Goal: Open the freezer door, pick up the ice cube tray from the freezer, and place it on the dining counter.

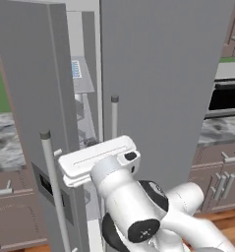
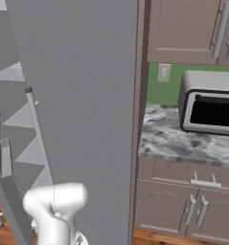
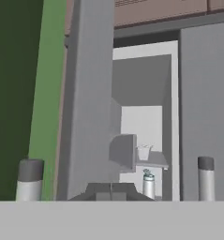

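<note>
The gripper (image 3: pixel 111 191) has its 2 dark fingertips pressed together at the bottom of the hand view, with nothing between them. It points into the gap of the freezer (image 3: pixel 141 117), just in front of the edge of the freezer door (image 3: pixel 87 103), which stands partly open. Past the fingertips, a grey door bin juts out at about mid-height, and a small bottle (image 3: pixel 148 183) with a pale cap stands low inside. The tops of 2 silver bar handles (image 3: pixel 30 180) rise at either side of the hand view.

In the left base view the white hand sits low between the freezer door (image 1: pixel 35 98) and the wider plain door (image 1: pixel 158 83), level with the upper to middle part of their handles. The ice cube tray (image 1: pixel 75 69) lies flat on a high shelf inside the freezer (image 1: pixel 87 113), well above the hand and apart from it. A dark panel (image 1: pixel 46 184) shows on the freezer door's front.

To the right, a marbled counter (image 2: pixel 183 141) carries a toaster oven (image 2: pixel 209 107), above brown cabinets (image 2: pixel 183 206).
</note>
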Robot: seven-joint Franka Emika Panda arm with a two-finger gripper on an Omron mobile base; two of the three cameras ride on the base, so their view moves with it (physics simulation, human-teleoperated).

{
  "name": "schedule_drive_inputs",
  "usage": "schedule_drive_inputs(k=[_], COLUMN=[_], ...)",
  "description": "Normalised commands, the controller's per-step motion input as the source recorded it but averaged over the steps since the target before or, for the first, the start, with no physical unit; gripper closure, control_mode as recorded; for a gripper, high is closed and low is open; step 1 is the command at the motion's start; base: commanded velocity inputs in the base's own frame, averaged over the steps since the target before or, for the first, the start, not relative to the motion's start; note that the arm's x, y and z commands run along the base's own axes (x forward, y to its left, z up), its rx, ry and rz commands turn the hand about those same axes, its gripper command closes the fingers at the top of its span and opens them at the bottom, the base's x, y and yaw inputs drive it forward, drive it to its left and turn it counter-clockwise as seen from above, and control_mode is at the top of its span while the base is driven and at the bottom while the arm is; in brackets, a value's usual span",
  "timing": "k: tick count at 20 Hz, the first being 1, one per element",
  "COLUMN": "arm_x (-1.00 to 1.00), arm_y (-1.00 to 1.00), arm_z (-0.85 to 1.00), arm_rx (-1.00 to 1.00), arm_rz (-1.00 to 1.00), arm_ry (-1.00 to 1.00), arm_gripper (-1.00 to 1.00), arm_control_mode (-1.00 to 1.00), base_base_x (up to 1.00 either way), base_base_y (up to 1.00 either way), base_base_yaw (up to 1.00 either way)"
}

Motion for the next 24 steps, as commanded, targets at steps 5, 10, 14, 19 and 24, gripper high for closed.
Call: schedule_drive_inputs(k=[5, 10, 14, 19, 24], arm_x=[0.0, 0.0, 0.03, 0.14, 0.31], arm_y=[-0.44, -0.32, -0.21, -0.1, 0.06], arm_z=[0.75, 0.7, 0.54, 0.31, 0.01], arm_rx=[0.04, 0.05, 0.07, 0.07, 0.01], arm_rz=[0.15, 0.16, 0.19, 0.25, 0.35], arm_ry=[0.0, -0.01, -0.04, -0.05, -0.03], arm_gripper=[1.0, 1.0, 1.0, 1.0, -1.0], arm_control_mode=[-1.0, -1.0, -1.0, -1.0, -1.0], base_base_x=[0.0, 0.0, 0.0, 0.0, 0.0], base_base_y=[0.0, 0.0, 0.0, 0.0, 0.0], base_base_yaw=[0.0, 0.0, 0.0, 0.0, 0.0])
